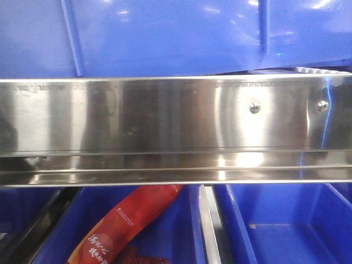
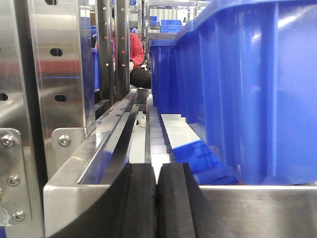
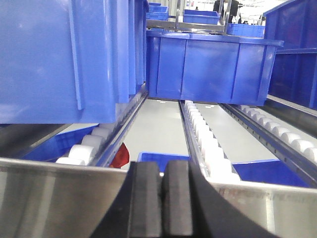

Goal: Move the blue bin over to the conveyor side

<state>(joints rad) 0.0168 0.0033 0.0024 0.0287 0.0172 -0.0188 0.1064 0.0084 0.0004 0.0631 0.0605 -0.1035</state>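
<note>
- A racking bay of steel frames and roller lanes; far back in the left wrist view a seated person in a red top (image 2: 132,52) is partly hidden behind the frames, with more blue crates on shelves beyond.
- Left wrist view, from the left: perforated steel uprights (image 2: 59,64) bolted to a bracket, then a steel side guide running away, then a lane of white rollers (image 2: 157,134).
- The blue bin (image 2: 257,89) fills the right of that view. Its ribbed side wall stands upright, close beside the roller lane.
- The left gripper (image 2: 157,173) sits low and central in front of the steel rail (image 2: 257,208), its black pads pressed together on nothing, apart from the bin.
- Front view: the bin's ribbed wall spans the top, directly above the rail, which carries 2 screws (image 1: 254,107) toward its right end.
- Below the rail are 2 lower bins: the left lower bin (image 1: 181,236) holds a red packet (image 1: 126,225) lying tilted, and the right lower bin (image 1: 286,231) shows a bare floor.
- Right wrist view: the blue bin hangs large at the left, its base over the left roller lane.
- A second blue bin (image 3: 208,69) stands across the far end of the lanes.
- The right gripper (image 3: 161,171) is at bottom centre, its pads closed together and holding nothing, clear of the blue bin.
</note>
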